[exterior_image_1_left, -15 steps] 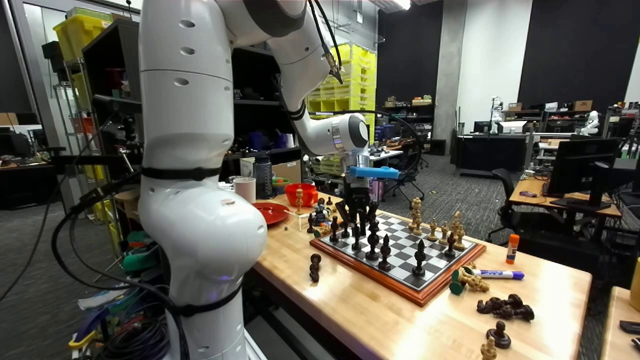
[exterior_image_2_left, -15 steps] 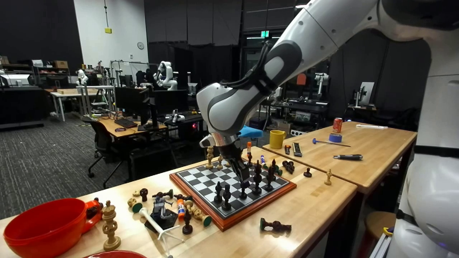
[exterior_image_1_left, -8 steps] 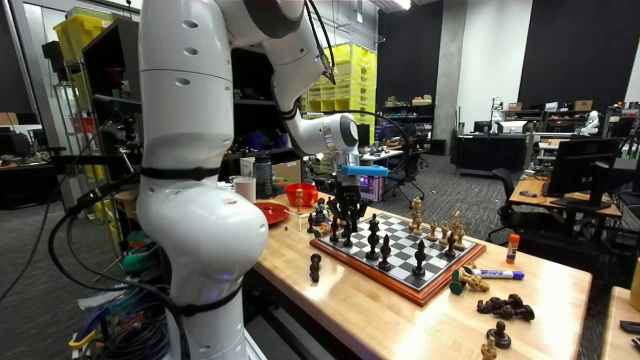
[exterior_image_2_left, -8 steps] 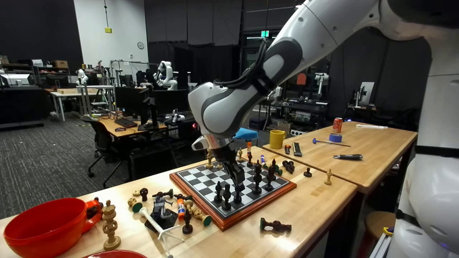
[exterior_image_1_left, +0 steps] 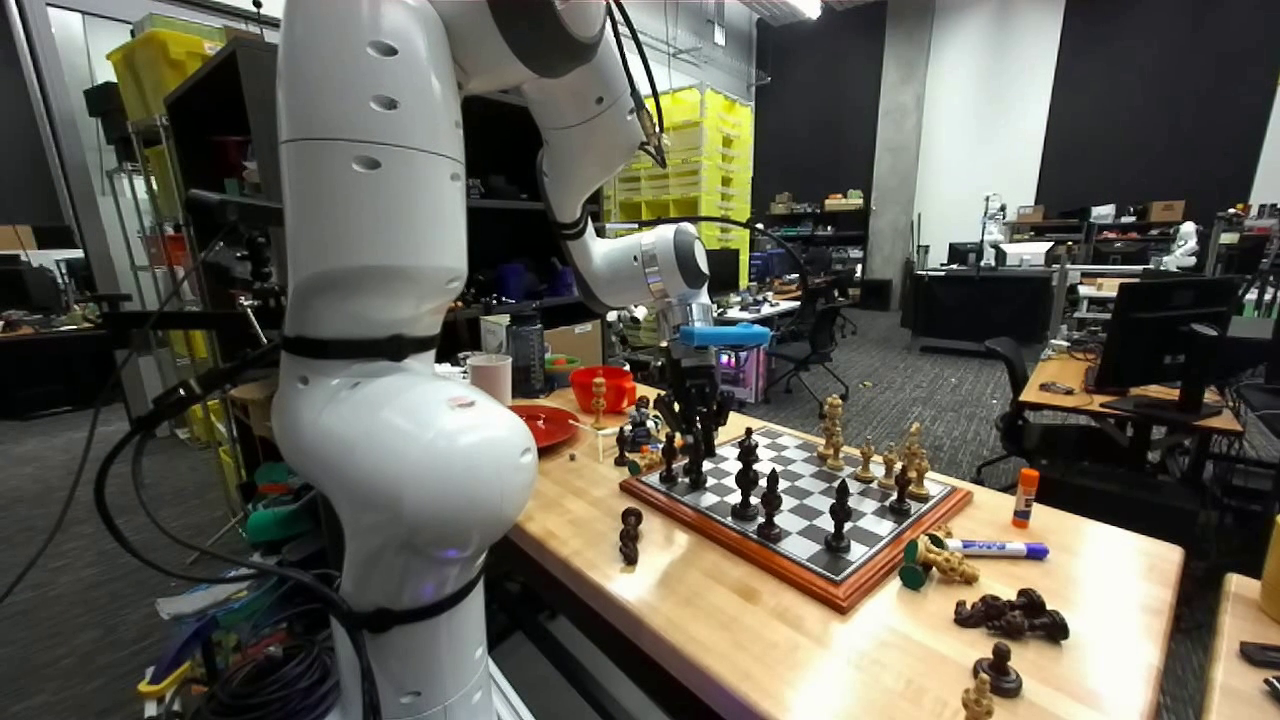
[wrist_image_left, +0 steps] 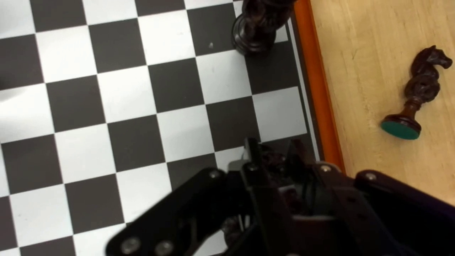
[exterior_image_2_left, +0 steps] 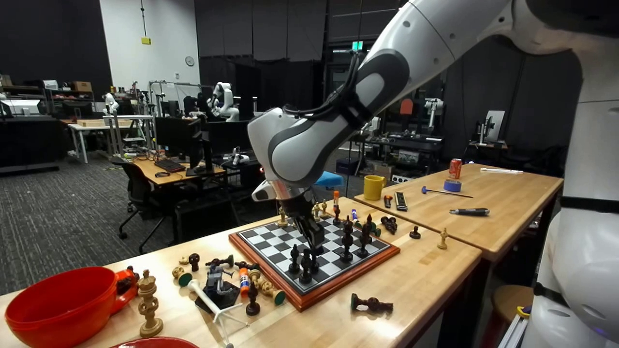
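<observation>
My gripper [exterior_image_2_left: 315, 238] is shut on a dark chess piece [exterior_image_2_left: 314, 263], low over the chessboard [exterior_image_2_left: 355, 271]. The held piece is upright; whether its base touches the board cannot be told. In the wrist view the fingertips [wrist_image_left: 274, 149] stand on either side of the piece [wrist_image_left: 273, 160]. The gripper [exterior_image_1_left: 697, 438] and piece [exterior_image_1_left: 696, 472] also show in the exterior view with the blue bracket. Beside the held piece stand two dark pieces, one nearer the camera [exterior_image_2_left: 305, 267] and one farther left [exterior_image_2_left: 294, 258]. A taller dark piece [exterior_image_2_left: 347, 241] stands to its right.
A dark knight [wrist_image_left: 423, 85] lies on the table beside the board's orange-brown rim [wrist_image_left: 318, 78]. Light pieces [exterior_image_1_left: 833, 435] stand on the board's far side. A red bowl [exterior_image_2_left: 63, 309], a white tripod [exterior_image_2_left: 208, 299], a marker [exterior_image_1_left: 1000, 549] and loose pieces surround the board.
My gripper has moved left in both exterior views, toward the red bowl's end of the board. The dark piece has moved with it, closer to the two dark pieces there.
</observation>
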Tool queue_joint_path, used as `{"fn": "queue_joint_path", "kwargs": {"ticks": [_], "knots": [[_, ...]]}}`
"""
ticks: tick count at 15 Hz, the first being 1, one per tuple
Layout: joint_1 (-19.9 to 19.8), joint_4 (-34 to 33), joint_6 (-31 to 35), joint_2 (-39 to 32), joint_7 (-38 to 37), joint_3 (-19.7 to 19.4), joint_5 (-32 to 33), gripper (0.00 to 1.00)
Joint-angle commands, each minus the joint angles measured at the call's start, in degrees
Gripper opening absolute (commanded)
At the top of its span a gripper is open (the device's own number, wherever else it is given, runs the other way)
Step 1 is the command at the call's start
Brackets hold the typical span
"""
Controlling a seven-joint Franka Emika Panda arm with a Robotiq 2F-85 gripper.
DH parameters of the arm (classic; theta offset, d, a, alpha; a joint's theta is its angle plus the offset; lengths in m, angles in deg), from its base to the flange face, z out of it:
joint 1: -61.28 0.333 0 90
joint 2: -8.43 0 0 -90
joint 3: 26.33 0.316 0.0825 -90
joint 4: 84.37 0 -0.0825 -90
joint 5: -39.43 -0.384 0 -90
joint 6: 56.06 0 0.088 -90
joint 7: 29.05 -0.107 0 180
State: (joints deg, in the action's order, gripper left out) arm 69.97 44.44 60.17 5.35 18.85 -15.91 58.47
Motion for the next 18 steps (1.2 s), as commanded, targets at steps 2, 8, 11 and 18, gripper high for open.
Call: {"fn": "queue_joint_path", "kwargs": {"ticks": [2,8,11,18], "knots": [[0.51,-0.28,0.82,0.47,-0.35,0.07,2.83,0.06],[0.53,-0.83,0.9,-0.31,-0.06,0.13,3.3,0.06],[0.57,-1.06,0.83,-0.74,0.03,0.25,3.19,0.06],[0.62,-1.08,0.76,-1.18,0.1,0.52,2.96,0.06]]}}
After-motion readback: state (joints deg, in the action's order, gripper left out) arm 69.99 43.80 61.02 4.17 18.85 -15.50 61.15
